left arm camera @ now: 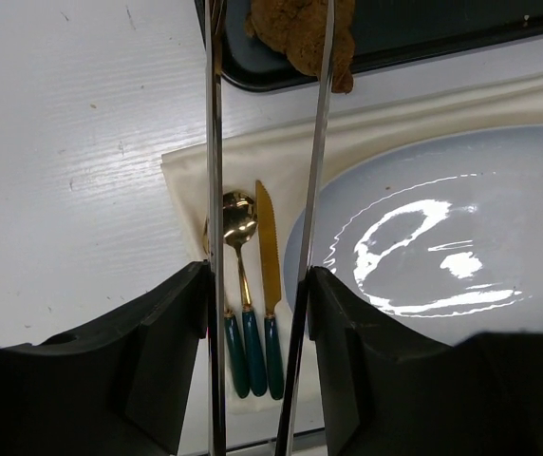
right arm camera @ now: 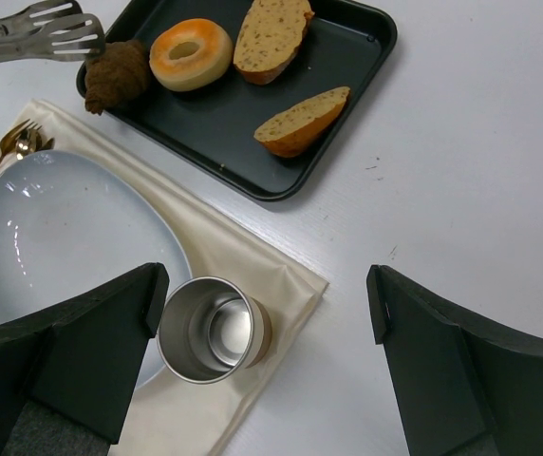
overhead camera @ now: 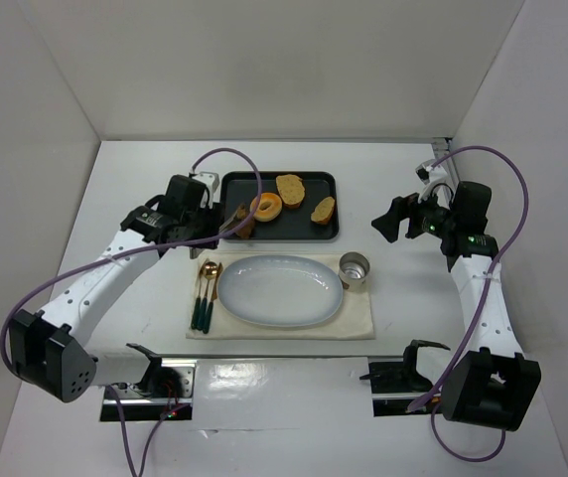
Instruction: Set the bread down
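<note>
My left fingers (left arm camera: 172, 323) clench tongs (left arm camera: 216, 142) straddling the bread (left arm camera: 295, 28), probably light and crumbly, so I'd squeeze its thick middle gently; right fingers (right arm camera: 91, 332) hang released.

Bright, even overhead light, soft shadows, white glare on the plate (left arm camera: 423, 247), foreground blurred in wrist views.

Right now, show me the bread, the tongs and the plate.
bread (right arm camera: 118, 76): right wrist view, middle of its lumpy body.
tongs (right arm camera: 63, 42): right wrist view, the lower slotted tip.
plate (overhead camera: 280, 290): top view, bare centre.
</note>
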Robot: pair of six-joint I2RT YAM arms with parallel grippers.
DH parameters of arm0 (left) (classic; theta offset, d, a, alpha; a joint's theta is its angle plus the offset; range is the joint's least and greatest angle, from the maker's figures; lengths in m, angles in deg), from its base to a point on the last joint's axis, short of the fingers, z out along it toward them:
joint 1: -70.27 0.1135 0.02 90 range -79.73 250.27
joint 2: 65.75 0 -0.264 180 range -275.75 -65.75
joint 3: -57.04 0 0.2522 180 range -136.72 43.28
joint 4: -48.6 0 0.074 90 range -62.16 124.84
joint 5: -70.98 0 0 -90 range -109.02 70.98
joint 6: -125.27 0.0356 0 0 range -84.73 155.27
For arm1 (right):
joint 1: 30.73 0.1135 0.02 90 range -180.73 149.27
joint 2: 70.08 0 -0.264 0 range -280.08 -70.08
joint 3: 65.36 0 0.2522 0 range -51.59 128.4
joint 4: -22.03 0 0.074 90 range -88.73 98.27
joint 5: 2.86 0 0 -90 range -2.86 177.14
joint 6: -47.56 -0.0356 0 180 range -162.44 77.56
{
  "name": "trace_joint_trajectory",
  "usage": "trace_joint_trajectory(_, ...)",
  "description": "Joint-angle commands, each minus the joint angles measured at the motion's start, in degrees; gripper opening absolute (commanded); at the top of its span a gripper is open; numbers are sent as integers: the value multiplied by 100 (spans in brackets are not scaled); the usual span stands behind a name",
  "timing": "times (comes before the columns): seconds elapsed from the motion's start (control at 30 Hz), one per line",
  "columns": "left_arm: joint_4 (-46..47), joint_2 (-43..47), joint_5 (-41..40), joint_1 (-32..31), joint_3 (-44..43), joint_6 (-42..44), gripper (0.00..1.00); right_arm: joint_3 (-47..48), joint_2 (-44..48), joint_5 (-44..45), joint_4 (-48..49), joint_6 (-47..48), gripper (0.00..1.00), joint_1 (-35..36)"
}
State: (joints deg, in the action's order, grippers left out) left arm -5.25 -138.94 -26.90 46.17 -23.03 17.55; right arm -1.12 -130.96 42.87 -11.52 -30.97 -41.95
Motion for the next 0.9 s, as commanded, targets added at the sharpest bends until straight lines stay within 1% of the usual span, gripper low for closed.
trace_joint_trajectory(0.0,292,-2,-117,-16,21,189,59,243,41,-82,-16,58,99,33)
trace_joint_trajectory(0.5,292,-108,172,-69,143,189,62,243,-11,-82,-16,58,99,33)
trace_joint_trajectory(0.87,345,-161,173,-122,144,189,63,243,-11,-82,-16,58,99,33)
